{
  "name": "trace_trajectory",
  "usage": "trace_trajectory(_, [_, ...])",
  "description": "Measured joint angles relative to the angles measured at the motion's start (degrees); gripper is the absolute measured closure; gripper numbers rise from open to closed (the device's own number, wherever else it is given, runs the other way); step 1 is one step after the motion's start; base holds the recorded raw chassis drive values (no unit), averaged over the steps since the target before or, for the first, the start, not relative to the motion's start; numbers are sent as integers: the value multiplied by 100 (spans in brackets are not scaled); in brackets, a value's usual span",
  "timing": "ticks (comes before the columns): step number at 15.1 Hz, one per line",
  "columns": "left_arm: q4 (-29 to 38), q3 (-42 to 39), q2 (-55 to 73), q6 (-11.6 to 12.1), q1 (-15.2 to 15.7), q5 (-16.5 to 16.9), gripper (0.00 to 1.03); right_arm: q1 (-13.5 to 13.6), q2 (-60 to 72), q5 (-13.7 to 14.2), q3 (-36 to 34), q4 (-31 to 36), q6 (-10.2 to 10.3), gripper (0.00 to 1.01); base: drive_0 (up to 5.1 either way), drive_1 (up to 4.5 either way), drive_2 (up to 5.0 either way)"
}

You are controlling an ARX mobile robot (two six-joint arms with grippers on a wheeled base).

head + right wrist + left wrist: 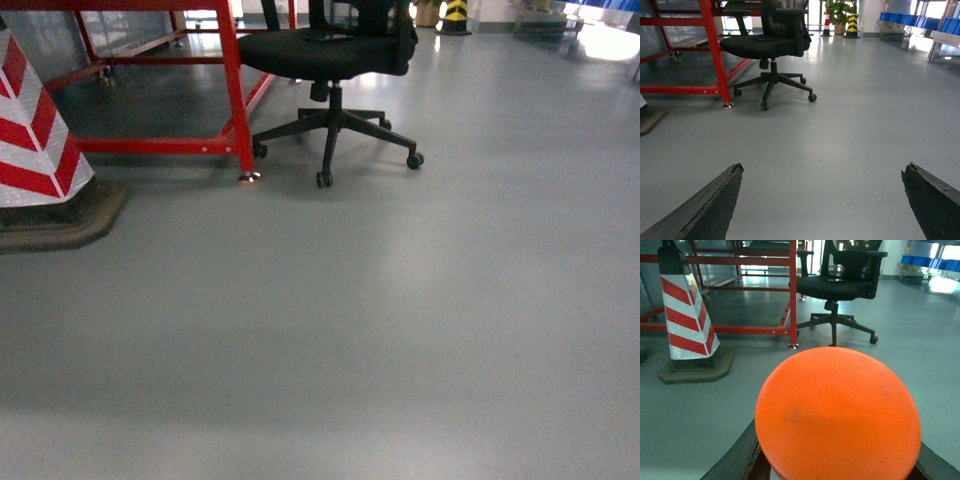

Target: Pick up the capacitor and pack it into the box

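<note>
A large round orange face fills the lower middle of the left wrist view; I take it for the end of the capacitor (838, 415). My left gripper (840, 462) is shut on it, with a dark finger showing on each side and the tips hidden behind it. My right gripper (822, 170) is open above bare grey floor, nothing between its fingers (715, 205). The box is out of view. Neither gripper shows in the head view.
A black wheeled office chair (335, 60) stands ahead beside a red metal frame (235, 90). A red-and-white striped cone (35, 140) on a dark base is at the left. Blue bins (912, 20) sit far off at the right. Grey floor (380, 330) stretches ahead.
</note>
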Motion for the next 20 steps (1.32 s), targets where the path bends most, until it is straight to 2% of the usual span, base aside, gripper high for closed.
trace_trajectory(20, [9, 0, 0, 0, 0, -9, 59, 0, 0, 0, 0, 28, 0, 3, -501, 244, 244])
